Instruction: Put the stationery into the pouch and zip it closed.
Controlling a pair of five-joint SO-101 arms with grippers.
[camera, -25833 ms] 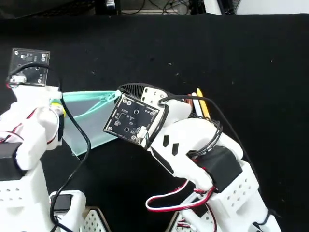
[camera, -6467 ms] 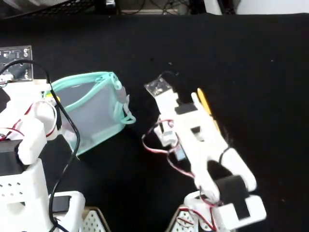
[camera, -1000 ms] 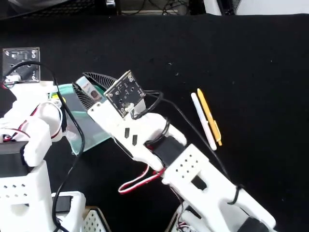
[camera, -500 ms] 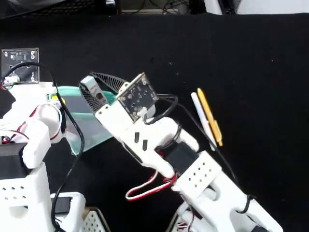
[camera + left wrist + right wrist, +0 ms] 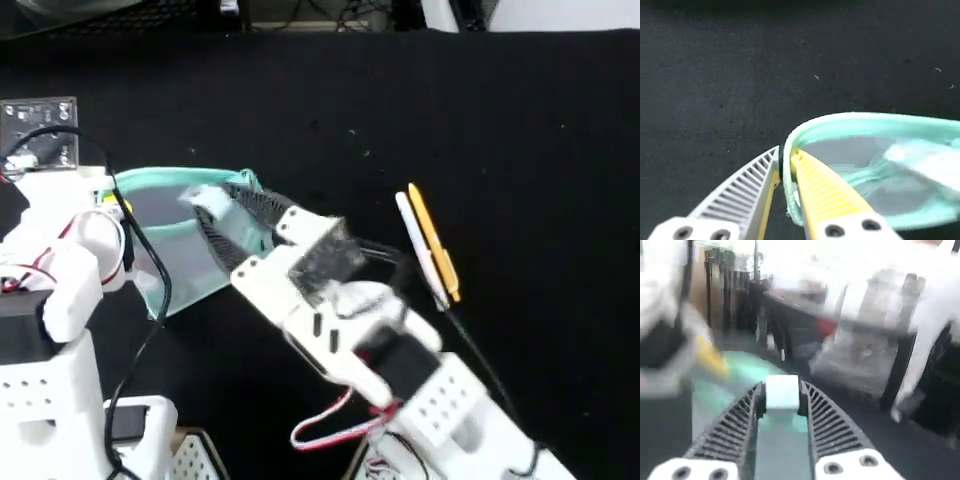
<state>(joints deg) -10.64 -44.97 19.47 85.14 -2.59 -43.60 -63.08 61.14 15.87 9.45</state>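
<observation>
I can read no text, number or sign in any view. The small circuit board at the upper left of my high view bears marks too small and blurred to make out.

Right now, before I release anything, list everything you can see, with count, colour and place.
mint-green zip pouch with translucent sides: one, mint and clear, left part of the table, mouth open
small pale block: one, whitish, in the right gripper over the pouch
yellow pen: one, yellow, on the table right of centre
white pen: one, white, alongside the yellow pen
black table: one, black
left gripper: one, clamped on the pouch's rim
right gripper: one, shut on the block
</observation>
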